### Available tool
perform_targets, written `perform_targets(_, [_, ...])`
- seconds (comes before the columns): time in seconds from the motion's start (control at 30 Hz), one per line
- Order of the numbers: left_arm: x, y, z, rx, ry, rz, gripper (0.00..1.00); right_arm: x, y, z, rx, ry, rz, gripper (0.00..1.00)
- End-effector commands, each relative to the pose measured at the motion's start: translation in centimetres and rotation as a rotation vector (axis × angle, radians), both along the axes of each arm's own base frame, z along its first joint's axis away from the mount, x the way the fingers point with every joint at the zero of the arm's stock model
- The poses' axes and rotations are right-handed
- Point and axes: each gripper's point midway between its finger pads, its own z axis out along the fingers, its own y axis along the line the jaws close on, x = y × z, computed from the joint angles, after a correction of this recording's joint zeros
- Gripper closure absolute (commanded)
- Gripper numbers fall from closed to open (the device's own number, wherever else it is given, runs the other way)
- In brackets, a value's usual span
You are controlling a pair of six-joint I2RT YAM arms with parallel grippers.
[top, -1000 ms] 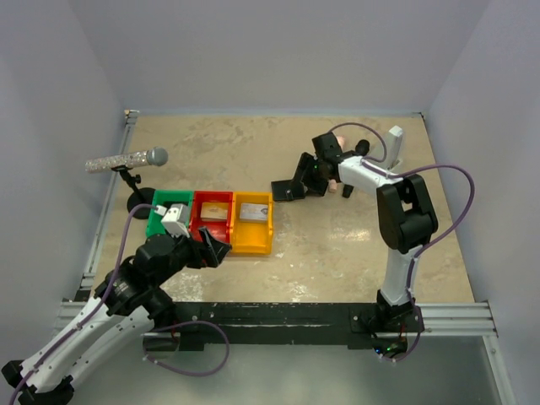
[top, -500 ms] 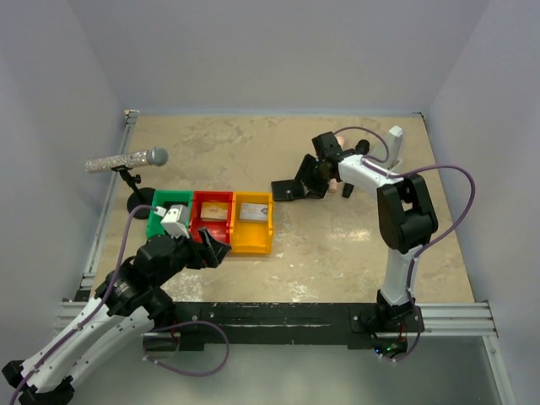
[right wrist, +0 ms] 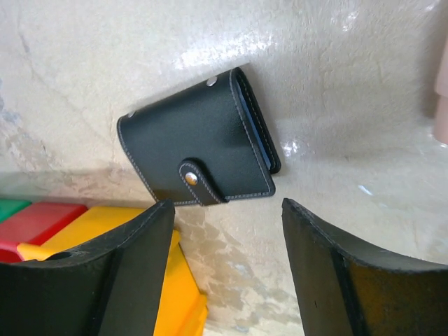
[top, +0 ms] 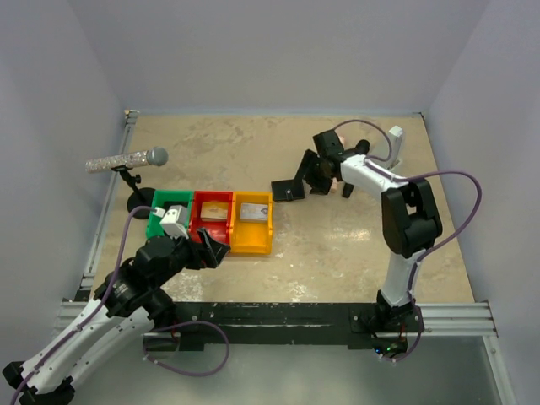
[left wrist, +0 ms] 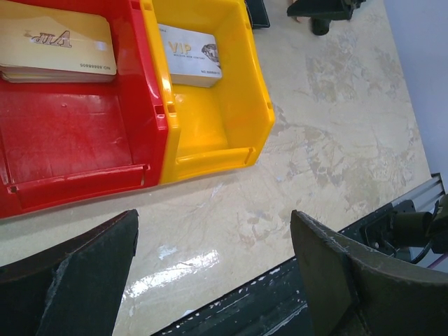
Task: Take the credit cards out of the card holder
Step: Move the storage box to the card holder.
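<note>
While the shut card holder point(right wrist: 199, 147) is faced by the spread right gripper point(right wrist: 227, 210), two credit cards point(left wrist: 189, 52) are seen binned, third possibly hidden; retraction is judged next.

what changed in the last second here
The right end effector drifted slightly to the right, a touch away from the closed wallet, and its elbow swung outward a little. It is open and holds nothing. The wallet, the bins, the tan card, the silver card and the open left end effector stayed put.
</note>
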Motion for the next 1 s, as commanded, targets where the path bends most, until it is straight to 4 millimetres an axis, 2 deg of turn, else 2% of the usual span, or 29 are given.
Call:
perform_targets(0.0, [0.2, -0.3, 0.1, -0.009, -0.004, -0.002, 0.06, 2.7, -0.5, 5.5, -0.083, -0.161, 0.056, 0.33])
perform_targets(0.07, [0.3, -0.4, 0.0, -0.003, 0.001, -0.004, 0.06, 3.6, -0.1, 5.7, -0.107, -0.153, 0.084, 0.34])
perform_targets(0.2, [0.4, -0.5, -0.1, 0.004, 0.009, -0.002, 0.07, 4.7, 0.8, 4.4, -0.204, -0.106, 0.136, 0.35])
perform_targets(0.33, [0.5, -0.4, -0.1, 0.010, 0.012, 0.007, 0.07, 5.0, 1.0, 3.0, -0.298, -0.055, 0.161, 0.39])
perform_targets(0.37, [0.5, -0.3, -0.2, 0.013, 0.013, 0.010, 0.07, 5.2, 1.2, 3.1, -0.312, -0.062, 0.166, 0.43])
perform_targets(0.53, [0.6, -0.3, -0.3, 0.016, 0.016, 0.015, 0.07, 5.6, 1.1, 3.3, -0.370, -0.041, 0.191, 0.46])
perform_targets(0.77, [0.6, -0.2, -0.5, 0.022, 0.026, 0.021, 0.07, 4.6, 1.1, 2.5, -0.425, 0.016, 0.271, 0.60])
perform_targets(0.97, [0.6, -0.3, -0.5, 0.009, 0.026, 0.022, 0.07, 3.2, 0.8, 1.8, -0.452, 0.063, 0.328, 0.59])
